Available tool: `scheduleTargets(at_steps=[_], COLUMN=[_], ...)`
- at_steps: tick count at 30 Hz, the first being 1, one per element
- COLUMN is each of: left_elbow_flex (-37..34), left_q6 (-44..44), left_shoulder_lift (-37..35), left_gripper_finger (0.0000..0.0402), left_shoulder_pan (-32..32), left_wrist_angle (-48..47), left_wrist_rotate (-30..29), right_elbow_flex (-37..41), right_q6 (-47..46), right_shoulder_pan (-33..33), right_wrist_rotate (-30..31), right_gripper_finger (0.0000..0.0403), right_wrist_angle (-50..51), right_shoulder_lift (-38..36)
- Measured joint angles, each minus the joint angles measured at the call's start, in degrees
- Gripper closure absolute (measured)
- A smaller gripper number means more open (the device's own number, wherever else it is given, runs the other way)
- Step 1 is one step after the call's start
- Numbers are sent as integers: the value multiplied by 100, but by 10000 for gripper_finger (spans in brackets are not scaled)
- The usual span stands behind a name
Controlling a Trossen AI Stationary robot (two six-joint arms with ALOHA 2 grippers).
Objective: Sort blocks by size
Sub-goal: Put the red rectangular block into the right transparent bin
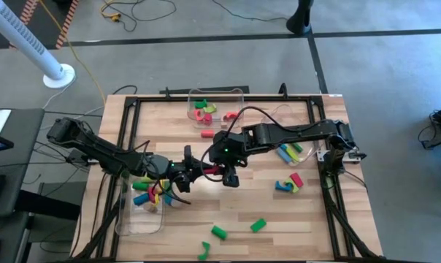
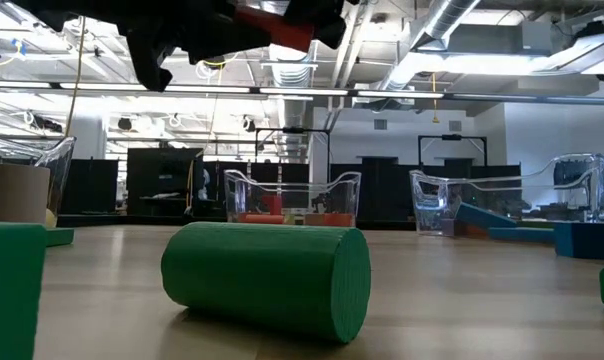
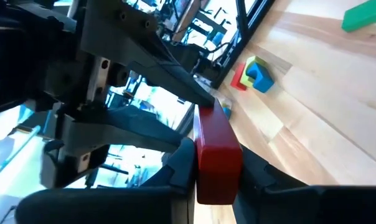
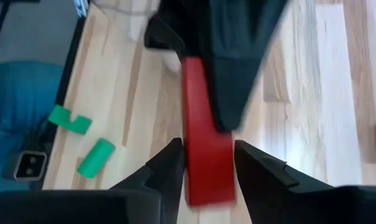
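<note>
High view: a red bar (image 1: 214, 170) is held in the air above the middle of the table (image 1: 308, 219), between the two grippers, which meet end to end over it. The left gripper (image 1: 200, 172) is clamped shut on one end of the bar; its wrist view shows the bar (image 3: 216, 155) pinched between both fingers. The right gripper (image 1: 228, 172) straddles the other end with its jaws partly apart; in its wrist view the bar (image 4: 206, 149) lies between the fingers (image 4: 169, 165) with a sliver of gap on each side, so it appears to be letting go. The bar's long axis runs from one gripper to the other, roughly across the table. Relative to the bar, the clear bin (image 1: 140, 212) with mixed blocks lies just beyond the left gripper, the clear bin (image 1: 215, 102) holding red and green pieces lies toward the table's far edge. Judged stage: a hand-over to the left arm, which is the nearer to the mixed bin.
</note>
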State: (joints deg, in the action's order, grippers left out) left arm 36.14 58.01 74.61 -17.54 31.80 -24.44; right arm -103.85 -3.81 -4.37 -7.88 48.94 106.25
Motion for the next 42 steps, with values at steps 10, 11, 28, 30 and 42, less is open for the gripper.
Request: scheduleTargets(at_steps=[10,11,28,30,42], left_elbow_flex=[0,0,0,0,0], left_q6=[-239,-283,-1388,-1528,-3035], left_shoulder_lift=[2,1,0,0,-5], left_gripper_finger=[346,346,347,347,347], left_shoulder_pan=[-4,-6,673,761,1722], left_wrist_angle=[-82,-80,6,148,974], left_wrist_rotate=[37,37,830,955,2591], right_elbow_flex=[0,0,0,0,943], right_q6=[434,440,476,401,340], right_shoulder_pan=[12,30,-89,-103,-401], right_wrist_rotate=[66,77,1850,2010,2954], right_gripper_finger=[154,148,143,143,143], right_wrist_angle=[467,571,1642,1710,1527], right_shoulder_lift=[-4,-4,-834,-1059,-2263])
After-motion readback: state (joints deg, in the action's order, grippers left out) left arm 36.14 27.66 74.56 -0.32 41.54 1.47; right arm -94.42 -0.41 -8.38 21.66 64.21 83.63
